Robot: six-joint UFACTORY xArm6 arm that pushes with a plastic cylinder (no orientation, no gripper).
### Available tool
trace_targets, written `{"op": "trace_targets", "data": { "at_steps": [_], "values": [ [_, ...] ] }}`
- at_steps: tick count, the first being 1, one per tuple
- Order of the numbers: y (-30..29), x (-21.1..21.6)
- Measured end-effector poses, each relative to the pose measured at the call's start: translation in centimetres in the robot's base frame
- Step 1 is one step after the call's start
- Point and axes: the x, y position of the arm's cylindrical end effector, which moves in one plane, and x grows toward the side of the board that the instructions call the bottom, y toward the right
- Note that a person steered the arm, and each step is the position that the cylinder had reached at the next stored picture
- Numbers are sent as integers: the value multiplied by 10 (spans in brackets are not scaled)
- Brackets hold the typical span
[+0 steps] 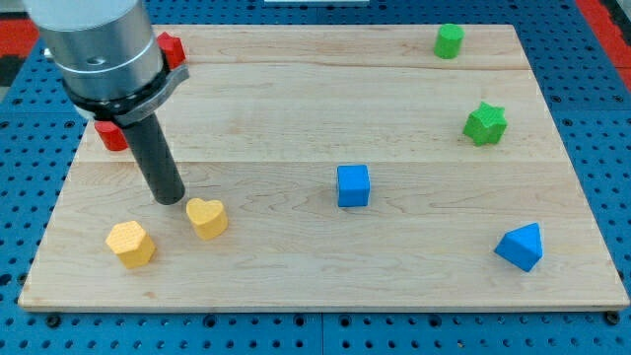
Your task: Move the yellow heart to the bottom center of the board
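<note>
A: Where does the yellow heart (pixel 207 217) lie?

B: On the wooden board (pixel 296 118), in the left half, nearer the bottom edge than the top one, well to the left of the bottom centre. It lies flat, lobes towards the view's top.

A: And the rod?

B: The tip (pixel 170 198) stands just up and to the left of the heart, very near it; whether the two touch cannot be told. The arm has no fingers, only the straight dark rod, so nothing is spread or pinched.

A: What lies closest otherwise?

B: A second yellow block (pixel 131 244), with a blunt, many-sided outline, sits near the bottom left corner, just left of and below the heart, apart from it.

A: Farther out?

B: A blue cube (pixel 353 185) sits about mid-board, right of the heart. A blue triangular block (pixel 520 247) lies near the bottom right corner. By the right edge there is a green star (pixel 485 123), and a green block (pixel 449 40) stands near the top edge towards the right corner. Two red blocks show beside the arm: one red block (pixel 172 46) near the top left corner, another red block (pixel 110 135) by the left edge, both partly hidden.
</note>
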Motion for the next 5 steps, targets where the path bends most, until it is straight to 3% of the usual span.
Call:
{"op": "trace_targets", "data": {
  "at_steps": [3,5],
  "values": [
    [79,29],
    [38,33]
  ]
}}
